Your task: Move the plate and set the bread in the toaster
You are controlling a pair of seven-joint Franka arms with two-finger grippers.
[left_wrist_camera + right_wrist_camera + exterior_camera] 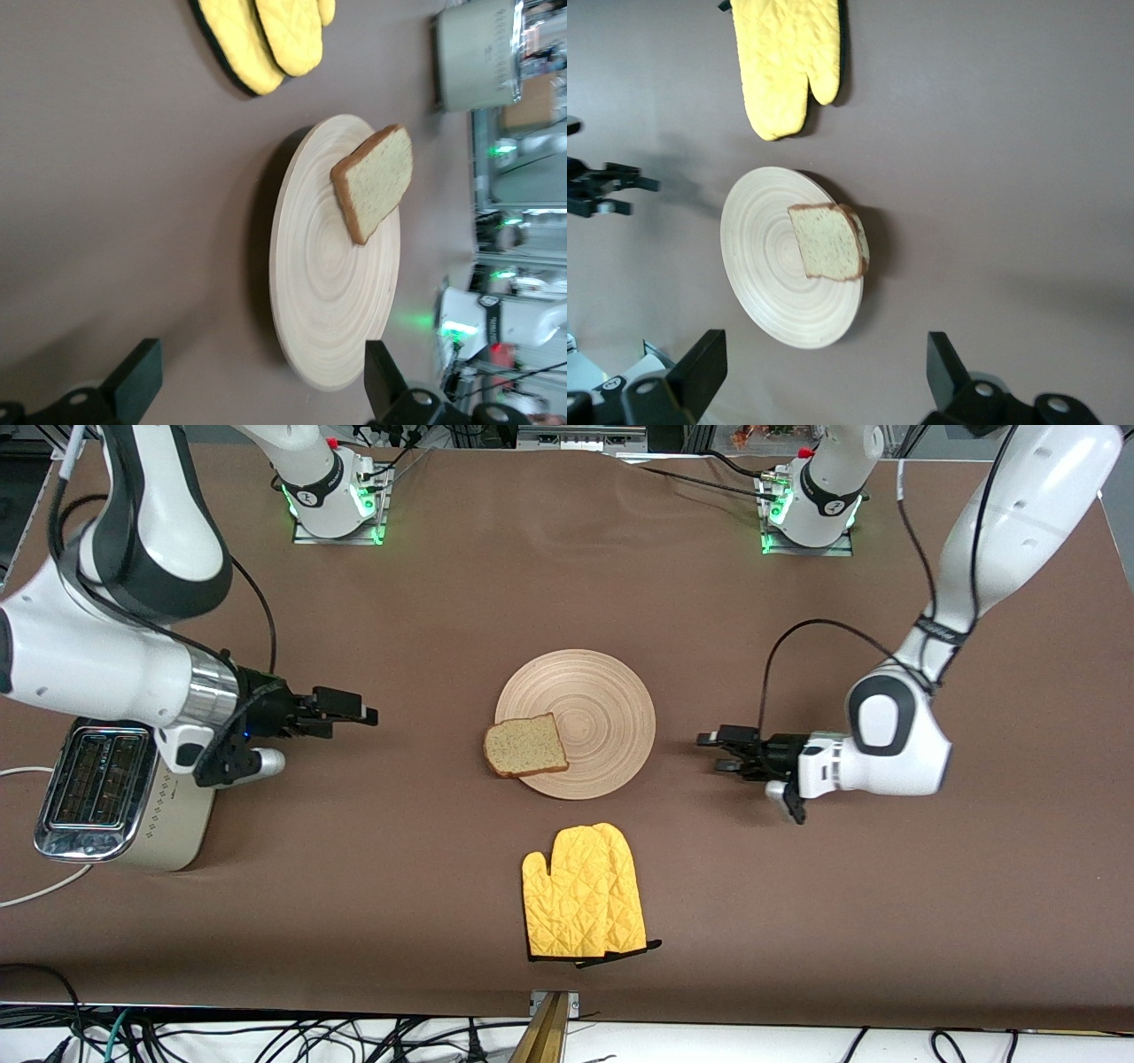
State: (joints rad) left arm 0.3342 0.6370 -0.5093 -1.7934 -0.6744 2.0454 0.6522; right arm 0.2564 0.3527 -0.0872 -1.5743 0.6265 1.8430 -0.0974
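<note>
I'm seeing both grippers, left [719,750] and right [350,713], hovering released; only the front view is showing the toaster's [115,797] slots, lower left.

Plate [580,713] at table [797,921] centre; bread [524,746] on its rim toward the right arm's end, overhanging. Oven mitt [580,893] nearer the camera. Toaster [115,797] at the right arm's end.

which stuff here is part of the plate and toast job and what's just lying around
For the job:
- plate, mid-table
- bread, on the plate's edge, overhanging it
- toaster, at the right arm's end of the table

Lying about:
- yellow oven mitt, nearer the front camera than the plate
</note>
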